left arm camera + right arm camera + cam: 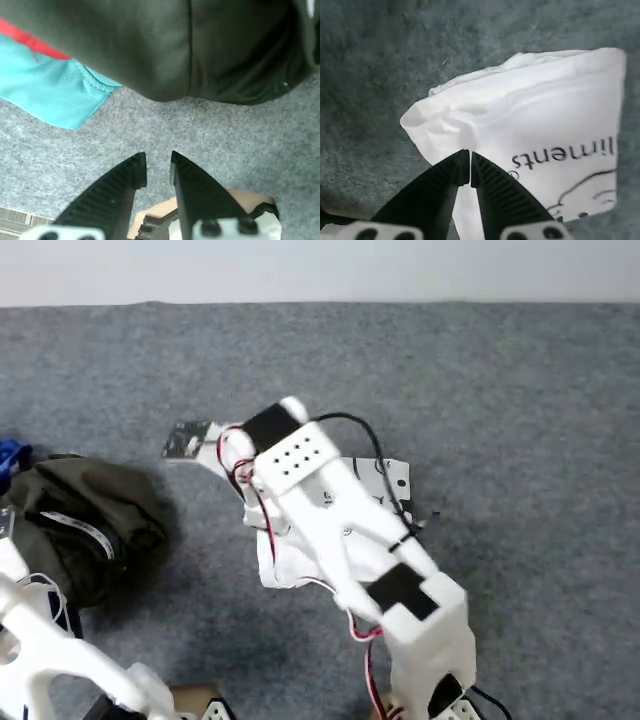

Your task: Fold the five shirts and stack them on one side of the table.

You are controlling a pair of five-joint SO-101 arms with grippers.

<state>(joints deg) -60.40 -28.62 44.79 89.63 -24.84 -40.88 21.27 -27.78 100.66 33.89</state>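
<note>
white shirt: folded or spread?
Folded: the white shirt is a compact rectangle with stacked layers showing along its edge.

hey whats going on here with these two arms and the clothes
Two robot arms are working on shirts on a grey carpeted table. The right gripper is above a partly folded white printed shirt mid-table, fingers closed; whether it pinches cloth is unclear. The left gripper hangs slightly open and empty beside a crumpled dark olive shirt and a teal mesh shirt with red trim.
</note>
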